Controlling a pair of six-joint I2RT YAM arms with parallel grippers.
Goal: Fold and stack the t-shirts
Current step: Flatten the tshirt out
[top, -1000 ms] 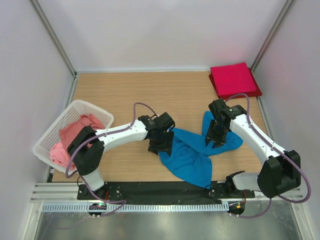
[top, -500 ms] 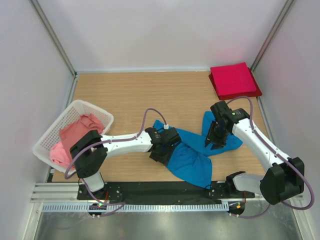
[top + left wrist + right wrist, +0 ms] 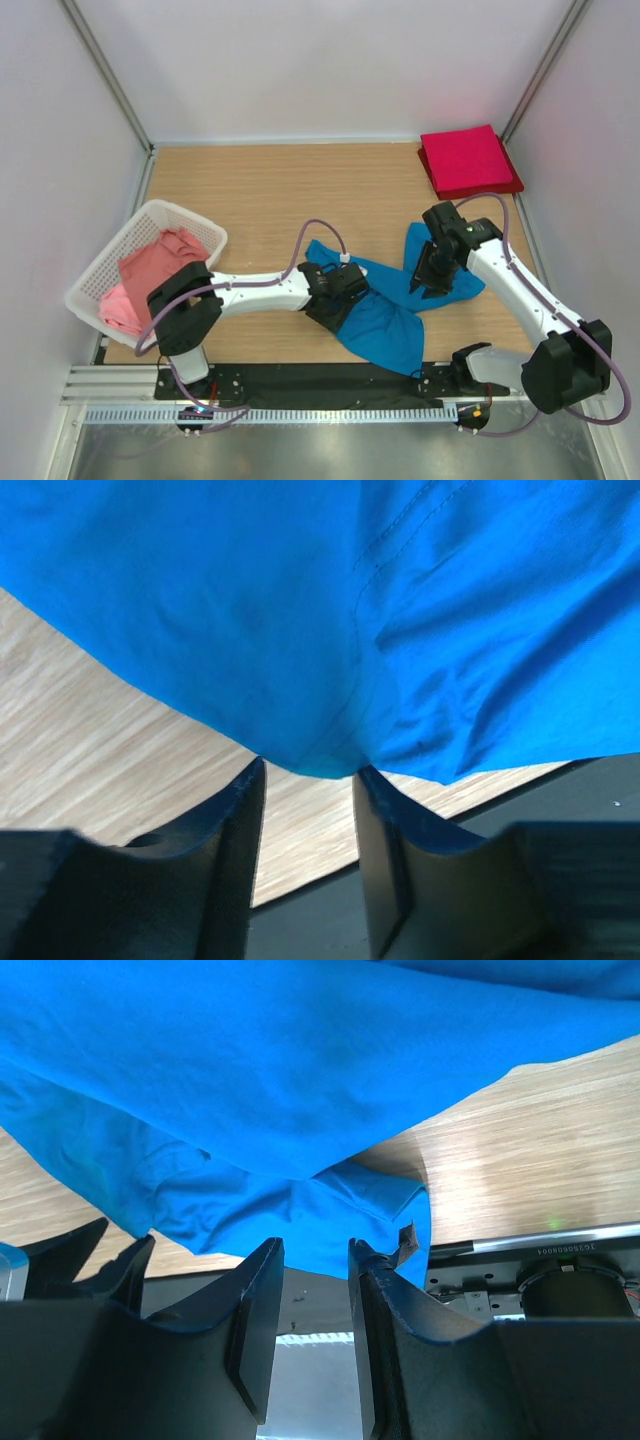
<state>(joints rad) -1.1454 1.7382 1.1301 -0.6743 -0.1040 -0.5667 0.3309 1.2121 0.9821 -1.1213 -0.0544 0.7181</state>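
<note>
A bright blue t-shirt (image 3: 385, 320) lies crumpled on the wooden table near the front edge. My left gripper (image 3: 335, 298) is low over its left edge. In the left wrist view the left gripper (image 3: 310, 770) is closing on a fold of the blue t-shirt (image 3: 300, 630), not yet pinched at the fingertips. My right gripper (image 3: 435, 277) is at the shirt's right end. In the right wrist view the right gripper (image 3: 312, 1245) is part open and empty above the blue t-shirt (image 3: 250, 1070). A crimson t-shirt (image 3: 466, 160) lies folded at the back right. Salmon pink t-shirts (image 3: 150, 265) fill the basket.
A white lattice basket (image 3: 100, 272) stands at the left edge of the table. Grey walls and metal posts close in the table on three sides. A black strip and a rail (image 3: 300, 410) run along the near edge by the arm bases.
My left arm has moved down and slightly toward the near edge, and its jaws are closing on the shirt's left edge. A blue corner now shows behind the left wrist. The right arm has barely moved.
</note>
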